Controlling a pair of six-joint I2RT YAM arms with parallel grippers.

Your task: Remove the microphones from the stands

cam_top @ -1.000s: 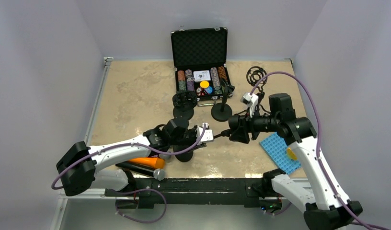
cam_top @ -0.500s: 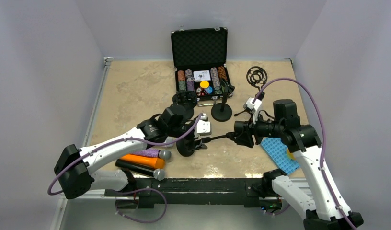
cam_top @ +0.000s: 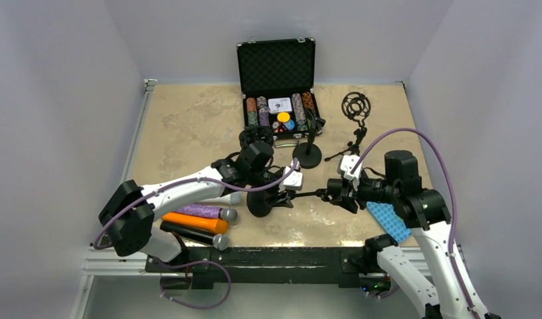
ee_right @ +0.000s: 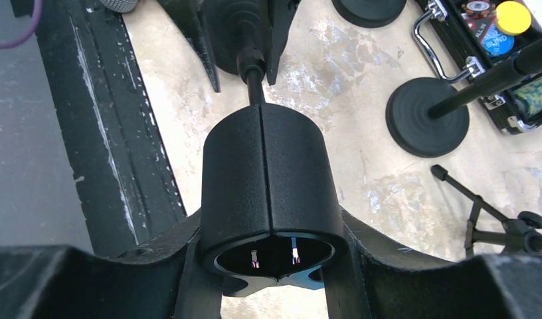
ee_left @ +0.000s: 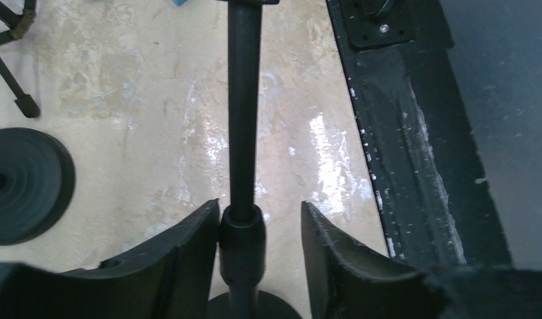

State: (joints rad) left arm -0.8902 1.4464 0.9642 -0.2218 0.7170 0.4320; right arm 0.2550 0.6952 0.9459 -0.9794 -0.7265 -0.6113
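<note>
The black stand (cam_top: 305,195) is held tilted near the table's front, its round base (cam_top: 260,202) to the left. My left gripper (cam_top: 281,191) straddles the pole (ee_left: 243,100) just above the base. The collar (ee_left: 242,232) touches the left finger and a gap shows on the right, so it is open (ee_left: 258,207). My right gripper (cam_top: 336,192) is shut on the stand's black clip (ee_right: 265,173), whose bore is empty (ee_right: 268,226). Three microphones, purple (cam_top: 205,211), orange (cam_top: 192,222) and black (cam_top: 188,234), lie at the near left.
An open case of poker chips (cam_top: 278,100) stands at the back. In front of it are another upright stand (cam_top: 307,154) and one with a round black mount on top. A tripod with a shock mount (cam_top: 356,106) is at the back right, a blue plate (cam_top: 386,219) under my right arm.
My left gripper has opened and shifted slightly right. My right gripper has drawn slightly nearer the front edge with the clip, and the stand moved with it.
</note>
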